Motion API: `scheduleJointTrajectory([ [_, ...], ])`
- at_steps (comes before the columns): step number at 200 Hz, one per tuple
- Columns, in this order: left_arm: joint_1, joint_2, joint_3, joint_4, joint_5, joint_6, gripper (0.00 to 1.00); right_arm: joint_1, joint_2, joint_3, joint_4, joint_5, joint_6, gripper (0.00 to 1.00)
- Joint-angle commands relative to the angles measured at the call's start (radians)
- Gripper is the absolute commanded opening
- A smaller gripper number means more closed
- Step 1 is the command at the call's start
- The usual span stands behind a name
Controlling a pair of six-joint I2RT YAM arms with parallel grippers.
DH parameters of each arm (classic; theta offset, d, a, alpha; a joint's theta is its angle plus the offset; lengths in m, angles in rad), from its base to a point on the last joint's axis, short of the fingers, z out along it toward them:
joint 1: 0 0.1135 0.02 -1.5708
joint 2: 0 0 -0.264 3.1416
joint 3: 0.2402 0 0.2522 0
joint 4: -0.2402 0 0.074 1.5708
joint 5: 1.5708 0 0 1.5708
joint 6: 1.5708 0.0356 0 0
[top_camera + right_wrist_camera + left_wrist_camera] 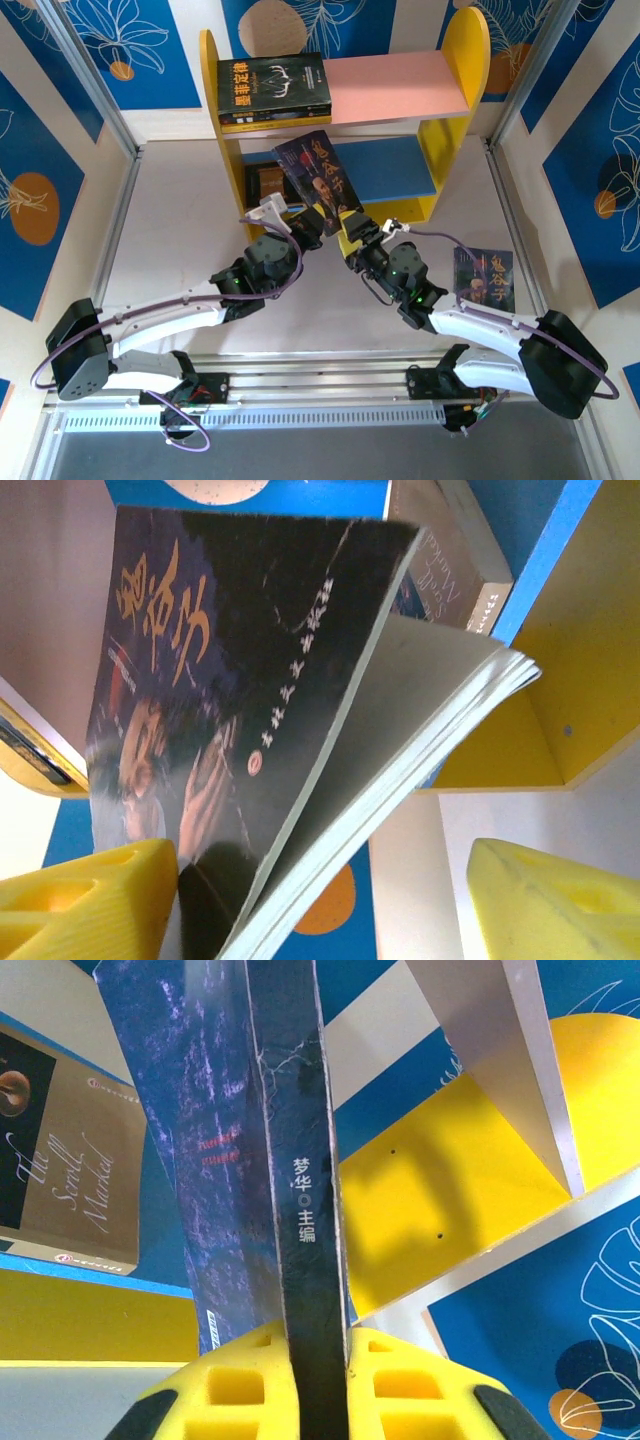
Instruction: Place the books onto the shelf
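Observation:
A dark blue book (318, 178) with orange Chinese characters hangs tilted in front of the shelf's (463, 60) blue board. My left gripper (303, 216) is shut on its lower spine (300, 1160), yellow pads (230, 1385) pressed to both sides. My right gripper (350, 238) stands open around the same book's (230, 680) page edge: the left finger (90, 900) lies against the cover, the right finger (560, 900) is well apart. A black book (272, 90) lies on the pink board. A brown book (265, 185) lies on the blue board. Another dark book (484, 278) lies on the table at the right.
The brown book (70, 1160) is close to the left of the held one. The shelf's yellow side panel (450, 1180) and its blue board (385, 168) lie just beyond. Metal frame rails (505, 240) and blue patterned walls bound the white table.

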Motion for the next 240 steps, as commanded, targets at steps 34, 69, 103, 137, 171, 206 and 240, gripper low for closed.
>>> scheduleJointTrajectory([
  [34,-0.018,-0.01,-0.007,0.099,0.016,-0.034,0.0,-0.029,0.0,0.026,0.015,-0.027,-0.012,0.64],
  [69,-0.02,-0.008,-0.016,0.108,0.026,-0.049,0.0,-0.039,0.006,0.032,0.016,-0.039,-0.015,0.59],
  [103,-0.021,-0.007,-0.026,0.12,0.018,-0.056,0.0,-0.043,0.009,0.034,0.019,-0.04,-0.016,0.52],
  [137,-0.021,-0.008,-0.029,0.12,0.016,-0.056,0.0,-0.048,0.004,0.03,0.018,-0.039,-0.014,0.4],
  [171,-0.021,-0.011,-0.034,0.116,0.005,-0.056,0.0,-0.05,-0.002,0.026,0.003,-0.037,-0.011,0.33],
  [206,-0.021,-0.017,-0.034,0.097,-0.007,-0.054,0.0,-0.065,-0.016,0.025,-0.018,-0.045,-0.026,0.19],
  [240,-0.021,-0.016,-0.027,0.055,-0.029,-0.054,0.08,-0.083,-0.039,0.039,-0.054,-0.067,-0.071,0.07],
])
